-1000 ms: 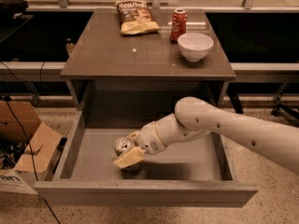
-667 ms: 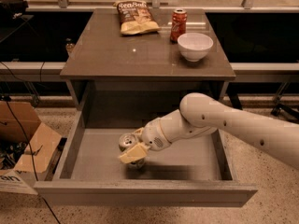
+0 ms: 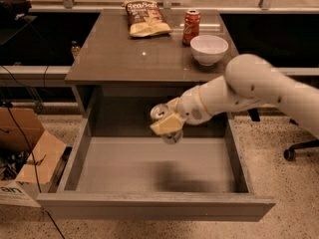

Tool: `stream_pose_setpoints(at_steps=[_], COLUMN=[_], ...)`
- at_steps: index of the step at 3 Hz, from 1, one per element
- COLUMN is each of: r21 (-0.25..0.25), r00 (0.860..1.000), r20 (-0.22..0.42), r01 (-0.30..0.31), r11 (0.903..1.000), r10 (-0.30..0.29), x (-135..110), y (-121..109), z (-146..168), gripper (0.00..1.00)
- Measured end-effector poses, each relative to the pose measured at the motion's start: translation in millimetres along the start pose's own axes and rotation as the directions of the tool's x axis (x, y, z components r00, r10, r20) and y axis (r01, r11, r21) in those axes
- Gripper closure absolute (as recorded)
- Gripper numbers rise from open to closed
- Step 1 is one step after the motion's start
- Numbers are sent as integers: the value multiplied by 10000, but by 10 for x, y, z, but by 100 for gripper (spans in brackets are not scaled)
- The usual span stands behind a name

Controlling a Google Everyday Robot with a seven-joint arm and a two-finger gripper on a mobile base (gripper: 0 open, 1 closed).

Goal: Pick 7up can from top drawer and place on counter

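Observation:
My gripper point(image 3: 167, 123) is shut on the 7up can point(image 3: 160, 113), a small pale can with a silver top, and holds it tilted in the air above the open top drawer point(image 3: 149, 168). The can is just below the front edge of the counter point(image 3: 124, 54). My white arm reaches in from the right. The drawer floor below is bare, with a shadow of the arm on it.
On the counter stand a chip bag point(image 3: 144, 18) at the back, a red soda can point(image 3: 191, 26) and a white bowl point(image 3: 209, 49) at the right. A cardboard box point(image 3: 30, 153) and cables lie on the floor to the left. A chair base point(image 3: 299, 148) is at the right.
My gripper has lifted the 7up can from the drawer floor up to near the counter's front edge, moving up and slightly right.

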State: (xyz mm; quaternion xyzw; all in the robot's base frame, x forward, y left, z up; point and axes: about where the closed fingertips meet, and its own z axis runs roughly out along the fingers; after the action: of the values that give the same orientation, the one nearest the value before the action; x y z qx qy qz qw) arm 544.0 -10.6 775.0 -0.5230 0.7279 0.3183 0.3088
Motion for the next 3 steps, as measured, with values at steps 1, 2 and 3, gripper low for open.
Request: stream_pose_setpoints(at_steps=[1,2,3], r21=[766,1275,1447], r00=[9970,9836,9517], r20=[424,1545,2847], r01=[617,731,761], r11=[9952,9891,9865], r10=[-651,-926,-1152], x=[-449,-945,-1459], y=[-296,-560,-767], z=[-573,-921,-1133], gripper=[100,100,100])
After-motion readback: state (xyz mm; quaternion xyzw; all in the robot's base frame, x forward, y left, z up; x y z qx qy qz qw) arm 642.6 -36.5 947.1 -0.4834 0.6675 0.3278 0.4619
